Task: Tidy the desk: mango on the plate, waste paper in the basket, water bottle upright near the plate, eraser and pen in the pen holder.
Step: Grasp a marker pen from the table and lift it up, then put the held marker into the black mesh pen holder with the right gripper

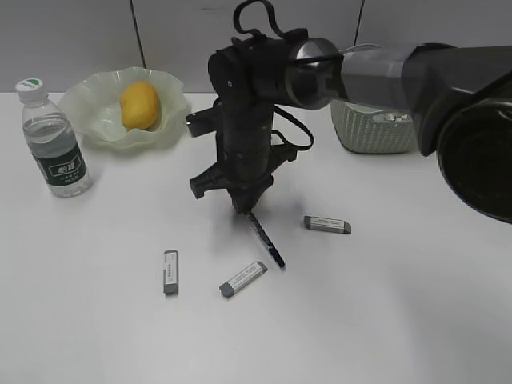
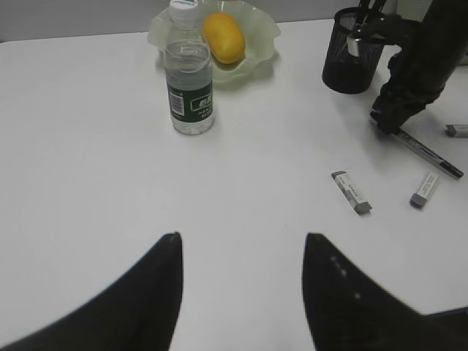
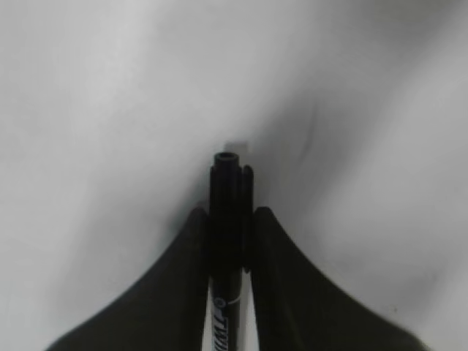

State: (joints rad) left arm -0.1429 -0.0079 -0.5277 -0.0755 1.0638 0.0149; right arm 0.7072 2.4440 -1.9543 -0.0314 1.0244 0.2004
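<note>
The right gripper (image 3: 232, 219) has its black jaws pressed against both sides of the slim black pen (image 3: 227, 219), whose long axis runs straight out between them and slants down to the white desk (image 1: 384, 320) below. The black wire-mesh pen holder (image 2: 352, 51) stands just beside this arm. The left gripper (image 2: 241, 256) hangs open and empty, well apart.

From my exterior view, the right claw (image 1: 244, 210) covers the upper end of the slim black pen (image 1: 266, 240) beneath it. Behind its arm, the pale green woven plastic basket (image 1: 370, 128) is half hidden. The black wire-mesh cup (image 2: 352, 51) behind the claw is partly masked in the left wrist view.
</note>
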